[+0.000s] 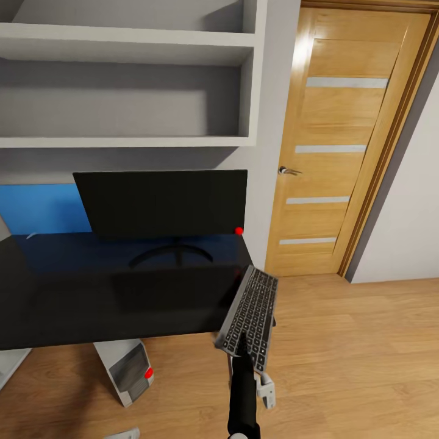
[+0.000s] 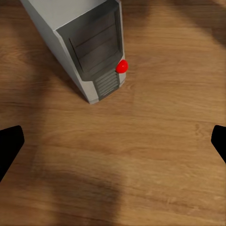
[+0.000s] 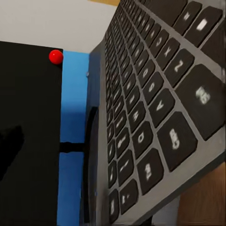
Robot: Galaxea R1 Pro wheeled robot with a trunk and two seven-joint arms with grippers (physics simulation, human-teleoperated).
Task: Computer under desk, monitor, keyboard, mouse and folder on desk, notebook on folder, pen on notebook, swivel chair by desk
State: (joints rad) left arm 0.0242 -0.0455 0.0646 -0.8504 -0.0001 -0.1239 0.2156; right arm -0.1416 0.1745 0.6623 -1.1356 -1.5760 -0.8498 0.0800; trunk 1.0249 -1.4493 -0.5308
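Observation:
The wide black monitor (image 1: 161, 201) stands on the glossy black desk (image 1: 73, 299), its red light at the lower right corner. My right gripper (image 1: 242, 347) is open at the near end of the keyboard (image 1: 250, 311). The keyboard hangs tilted in the air just off the desk's right front corner. In the right wrist view the keyboard (image 3: 150, 108) looms close, with the monitor (image 3: 28, 117) behind it. The light-grey computer (image 1: 125, 369) stands on the floor at the desk's front edge. My left gripper (image 2: 113, 146) is open above bare floor, short of the computer (image 2: 84, 42).
Pale shelves (image 1: 122, 140) hang on the wall above the monitor, and a blue wall panel (image 1: 36, 207) sits behind the desk. A light wood door (image 1: 341, 146) stands shut to the right. Wood floor stretches right of the desk.

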